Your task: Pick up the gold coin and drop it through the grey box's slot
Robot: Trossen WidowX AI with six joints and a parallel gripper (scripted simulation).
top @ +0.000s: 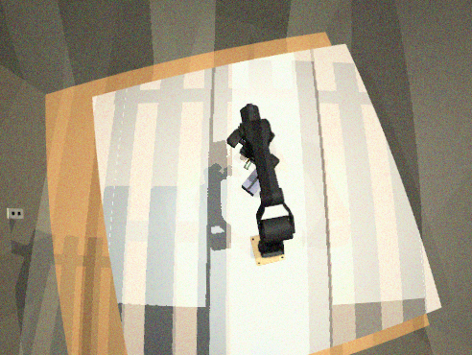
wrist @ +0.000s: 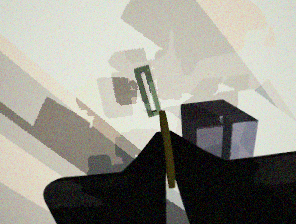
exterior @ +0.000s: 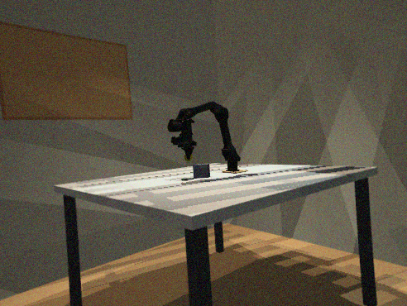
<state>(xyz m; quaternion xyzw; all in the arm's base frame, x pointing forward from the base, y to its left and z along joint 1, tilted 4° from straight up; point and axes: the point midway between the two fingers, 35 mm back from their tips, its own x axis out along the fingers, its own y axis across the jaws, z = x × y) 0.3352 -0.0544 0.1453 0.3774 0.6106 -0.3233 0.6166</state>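
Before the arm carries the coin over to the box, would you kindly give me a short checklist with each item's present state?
1. Coin gripped: ok. The gripper is shut on it, edge-on between the fingers.
2. Coin clear of the holder: ok. The green holder lies on the table with nothing in it.
3. Gripper height above the box: ok. In the exterior view the coin tip hangs higher than the lid.
4. Coin over the slot: not ok. The box sits off to the side in the wrist view.
5. Coin edge lined up with the slot: cannot tell. The slot is not clearly visible.
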